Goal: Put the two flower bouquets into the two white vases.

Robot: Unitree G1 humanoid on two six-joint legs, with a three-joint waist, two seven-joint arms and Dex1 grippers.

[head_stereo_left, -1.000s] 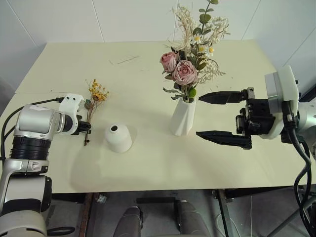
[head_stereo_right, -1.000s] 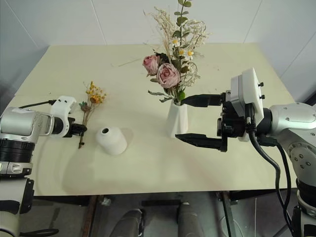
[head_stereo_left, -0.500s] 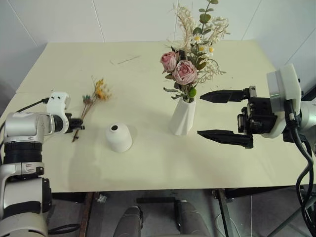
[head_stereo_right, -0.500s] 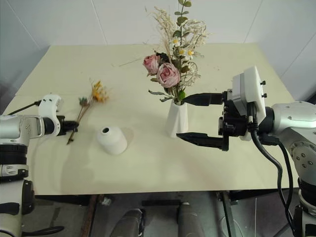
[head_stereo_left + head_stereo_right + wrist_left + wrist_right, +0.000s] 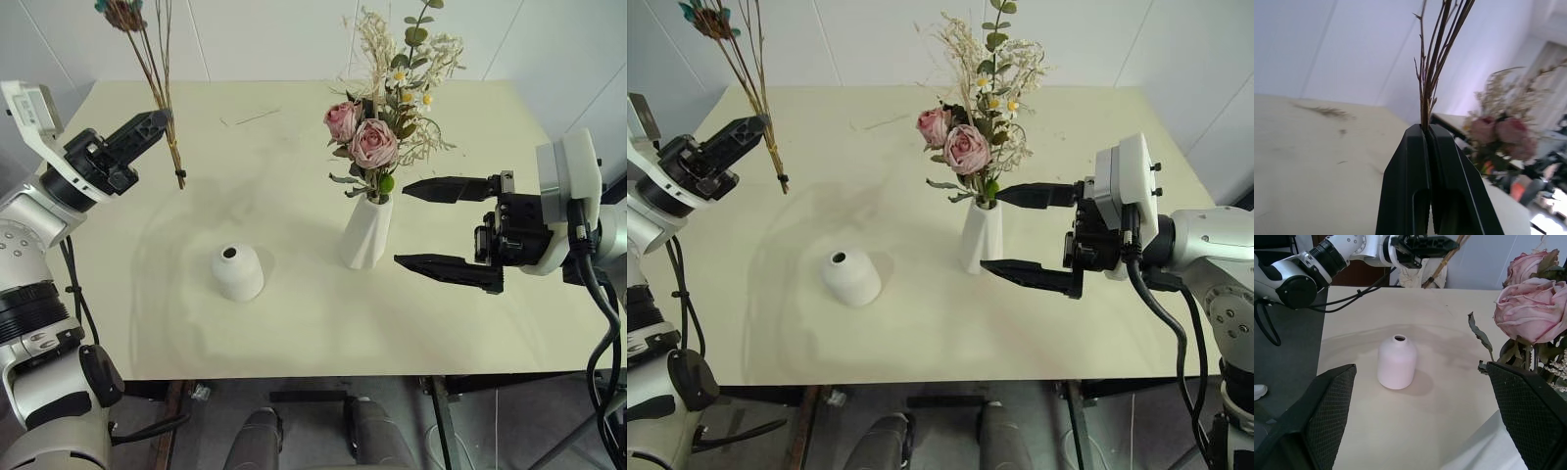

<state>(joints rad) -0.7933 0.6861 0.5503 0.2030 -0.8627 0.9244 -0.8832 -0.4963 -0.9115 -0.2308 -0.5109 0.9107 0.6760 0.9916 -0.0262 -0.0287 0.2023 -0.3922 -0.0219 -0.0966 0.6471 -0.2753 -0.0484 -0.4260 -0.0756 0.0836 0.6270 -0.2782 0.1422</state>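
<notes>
My left gripper (image 5: 157, 121) is shut on the thin stems of the small bouquet (image 5: 155, 61) and holds it high over the table's left side. The stems stand nearly upright, their cut ends hanging just below the fingers (image 5: 1415, 161). The short squat white vase (image 5: 237, 271) stands on the table below and to the right of that hand. The large bouquet of pink roses (image 5: 370, 143) sits in the tall faceted white vase (image 5: 365, 232). My right gripper (image 5: 404, 222) is open, level, just right of the tall vase and not touching it.
The pale yellow table (image 5: 294, 333) runs to a front edge close to me. A loose twig (image 5: 253, 118) and small bits of debris lie near its far side. White walls stand behind the table.
My left gripper has lifted the small bouquet off the table and swung it from lying flat to upright. The right gripper and both vases have stayed put.
</notes>
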